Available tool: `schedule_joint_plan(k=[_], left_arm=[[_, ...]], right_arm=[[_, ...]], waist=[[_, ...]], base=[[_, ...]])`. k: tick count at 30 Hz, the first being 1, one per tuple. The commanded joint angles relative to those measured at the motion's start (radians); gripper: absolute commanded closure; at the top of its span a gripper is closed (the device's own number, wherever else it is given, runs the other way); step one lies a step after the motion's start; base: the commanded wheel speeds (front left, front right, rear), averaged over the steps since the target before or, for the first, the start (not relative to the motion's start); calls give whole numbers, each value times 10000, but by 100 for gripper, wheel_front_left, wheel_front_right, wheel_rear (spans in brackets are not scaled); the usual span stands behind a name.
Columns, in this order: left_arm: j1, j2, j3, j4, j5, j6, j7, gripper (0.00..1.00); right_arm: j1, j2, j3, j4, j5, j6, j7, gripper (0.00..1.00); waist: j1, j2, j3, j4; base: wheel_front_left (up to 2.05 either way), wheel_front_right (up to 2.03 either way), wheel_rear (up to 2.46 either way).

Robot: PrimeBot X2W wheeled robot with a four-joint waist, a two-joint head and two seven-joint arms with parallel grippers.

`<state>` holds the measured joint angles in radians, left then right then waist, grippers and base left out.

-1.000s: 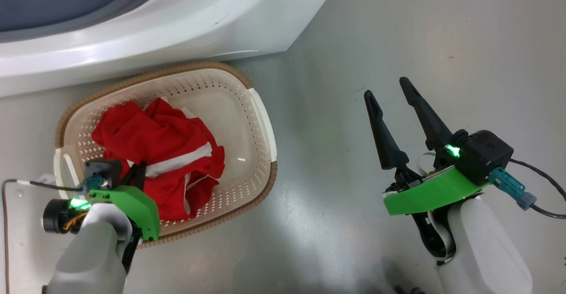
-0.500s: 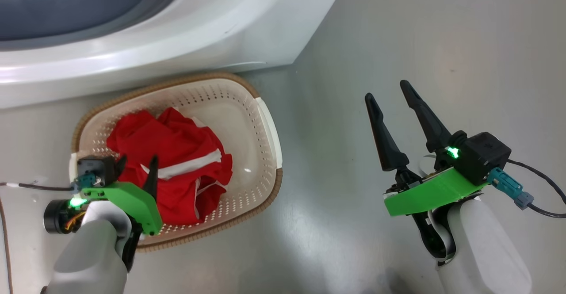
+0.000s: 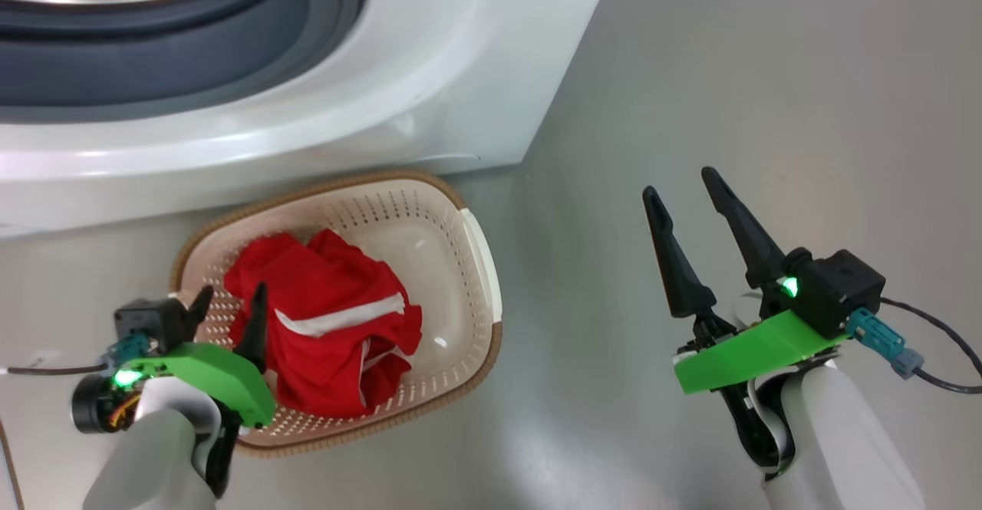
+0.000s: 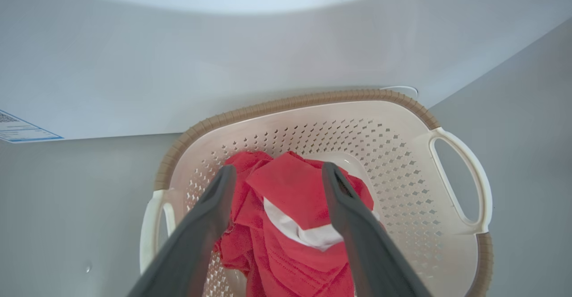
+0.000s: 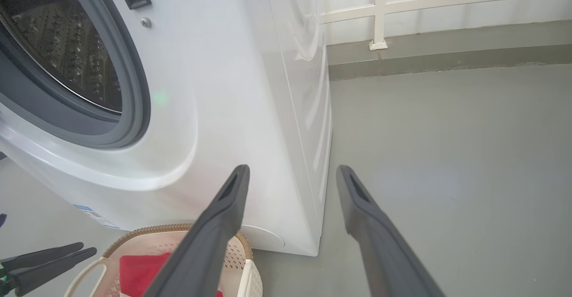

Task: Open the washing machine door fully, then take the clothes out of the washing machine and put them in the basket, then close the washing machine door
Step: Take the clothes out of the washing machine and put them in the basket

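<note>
The red clothes point(image 3: 330, 318) with white stripes lie bunched in the cream basket point(image 3: 479, 264), which stands on the floor against the white washing machine point(image 3: 383, 88). My left gripper point(image 3: 232, 295) hangs open over the basket's near left side. In the left wrist view its fingers point(image 4: 210, 216) straddle the clothes point(image 4: 290, 190) without gripping them. My right gripper point(image 3: 679, 182) is open and empty over bare floor to the basket's right. The right wrist view shows the steel drum point(image 5: 58, 42) uncovered inside its grey gasket. The washing machine door is out of view.
Grey floor point(image 3: 767, 73) stretches to the right of the washer. A white railing point(image 5: 380, 20) and a low wall run behind it. A blue label sticker point(image 4: 18, 131) sits low on the washer front. A cable point(image 3: 936, 376) trails from my right wrist.
My left gripper has opened and let go of the red clothes, which now rest in the basket. The head camera has tilted up, bringing more of the washer front into view.
</note>
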<state>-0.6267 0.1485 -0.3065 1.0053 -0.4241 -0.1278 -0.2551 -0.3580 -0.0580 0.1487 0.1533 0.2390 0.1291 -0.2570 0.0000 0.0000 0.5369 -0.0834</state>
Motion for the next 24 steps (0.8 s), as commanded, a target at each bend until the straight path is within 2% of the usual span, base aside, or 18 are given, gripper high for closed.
schedule_joint_plan(k=[1,24], left_arm=[[379,425,536,-495,155,-29,-67,0],[2517,79,2737,-4229,1909,-29,-67,0]], right_arm=[[352,78,154,-186,-96,16,-48,0],[1242,-36,-130,56,-5,16,-48,0]], waist=[[0,0,-395,127],[0,0,-2253,333]], base=[[0,0,0],[0,0,0]])
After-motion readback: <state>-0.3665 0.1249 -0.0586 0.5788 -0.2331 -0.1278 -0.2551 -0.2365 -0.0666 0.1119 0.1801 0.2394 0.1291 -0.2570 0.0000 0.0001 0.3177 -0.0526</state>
